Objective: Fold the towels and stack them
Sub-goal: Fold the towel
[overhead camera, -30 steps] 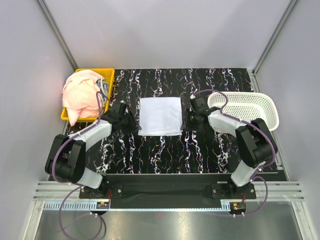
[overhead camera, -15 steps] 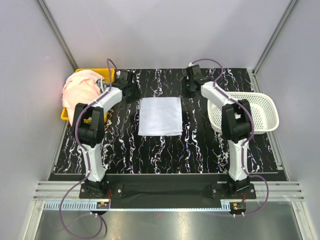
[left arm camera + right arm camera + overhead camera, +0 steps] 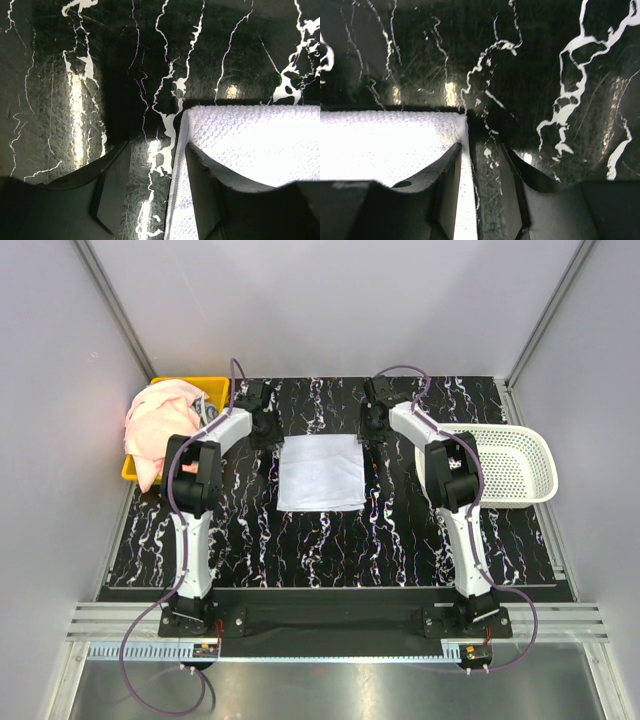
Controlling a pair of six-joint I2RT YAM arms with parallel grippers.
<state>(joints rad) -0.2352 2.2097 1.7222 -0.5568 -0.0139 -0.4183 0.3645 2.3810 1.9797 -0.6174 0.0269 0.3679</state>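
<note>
left gripper [image 3: 155, 167]: released, jaws apart over far-left corner of white towel [image 3: 320, 472] | right gripper [image 3: 482, 167]: released, astride far-right corner | towel flat on table [image 3: 400, 530]

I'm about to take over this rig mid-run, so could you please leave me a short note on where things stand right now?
Left gripper: fingers open, straddling the far left corner of the white towel, one finger over cloth, one over the table.
Right gripper: fingers open, placed the same way at the far right corner.
Towels: white towel flat mid-table; pink towels heaped in the yellow bin.
Done: one towel laid out; no stack in sight.
Left: grip both corners, fold it, then fold and stack the rest.
</note>
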